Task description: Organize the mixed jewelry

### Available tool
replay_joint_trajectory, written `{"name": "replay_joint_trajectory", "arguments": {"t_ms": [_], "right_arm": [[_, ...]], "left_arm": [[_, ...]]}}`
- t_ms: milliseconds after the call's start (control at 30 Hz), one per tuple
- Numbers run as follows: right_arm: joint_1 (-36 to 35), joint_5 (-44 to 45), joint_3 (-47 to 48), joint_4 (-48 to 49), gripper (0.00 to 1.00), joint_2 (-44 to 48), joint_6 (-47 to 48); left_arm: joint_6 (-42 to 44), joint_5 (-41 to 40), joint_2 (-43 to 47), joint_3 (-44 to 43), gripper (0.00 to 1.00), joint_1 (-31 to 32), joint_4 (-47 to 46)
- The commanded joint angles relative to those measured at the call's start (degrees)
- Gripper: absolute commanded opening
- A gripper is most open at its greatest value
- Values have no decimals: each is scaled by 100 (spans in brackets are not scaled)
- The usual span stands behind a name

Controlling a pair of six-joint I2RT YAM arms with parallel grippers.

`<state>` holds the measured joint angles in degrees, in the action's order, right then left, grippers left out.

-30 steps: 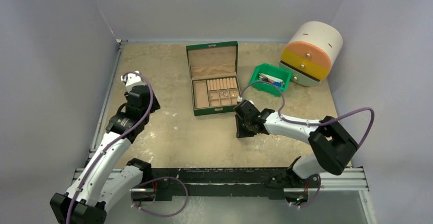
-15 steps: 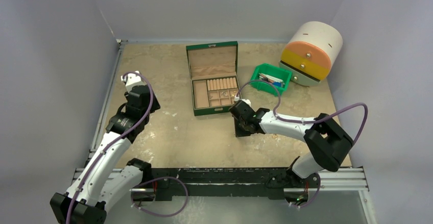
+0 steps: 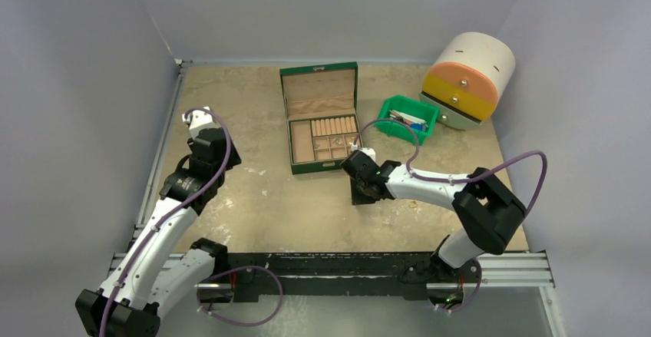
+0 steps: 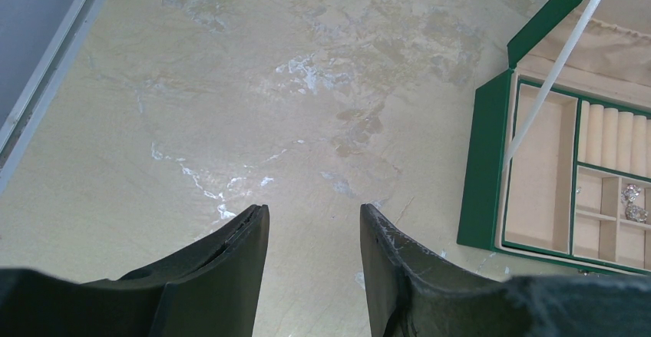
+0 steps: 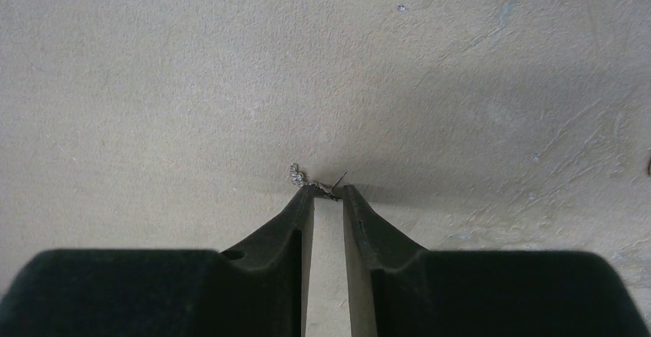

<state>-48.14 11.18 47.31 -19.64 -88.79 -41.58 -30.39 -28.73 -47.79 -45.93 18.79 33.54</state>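
Observation:
My right gripper (image 5: 328, 193) is nearly shut on a small silvery trinket (image 5: 313, 182), right at the very fingertips with a thin pin across the narrow gap, just above the bare table. In the top view it (image 3: 361, 191) sits just in front of the front right corner of the open green box (image 3: 292, 133). Small silvery pieces (image 4: 631, 199) lie in a tan compartment of the box. A tiny ring (image 3: 413, 205) lies on the table right of the right gripper. My left gripper (image 4: 315, 214) is open and empty over bare table, left of the box (image 4: 484, 168).
A green plastic bin (image 3: 407, 118) with mixed items stands right of the box. A white, orange and yellow drawer unit (image 3: 468, 80) stands at the back right. Grey walls enclose the table.
My right gripper has moved a little to the left, toward the box's front right corner. The left arm has not moved.

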Motion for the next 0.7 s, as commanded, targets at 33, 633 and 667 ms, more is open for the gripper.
{"name": "replay_joint_trajectory", "arguments": {"t_ms": [33,633,667], "right_arm": [[-20,355,48,-313,25,-219,-69],[-149,324,110,-190,15,-459,-104],[-158,327,124,-198,14,-465,-104]], "left_arm": [[77,-27,6,-151,46,20,-177],[77,-36,33,-147,46,20,-181],[77,-36,34,-147,46,20,-181]]}}
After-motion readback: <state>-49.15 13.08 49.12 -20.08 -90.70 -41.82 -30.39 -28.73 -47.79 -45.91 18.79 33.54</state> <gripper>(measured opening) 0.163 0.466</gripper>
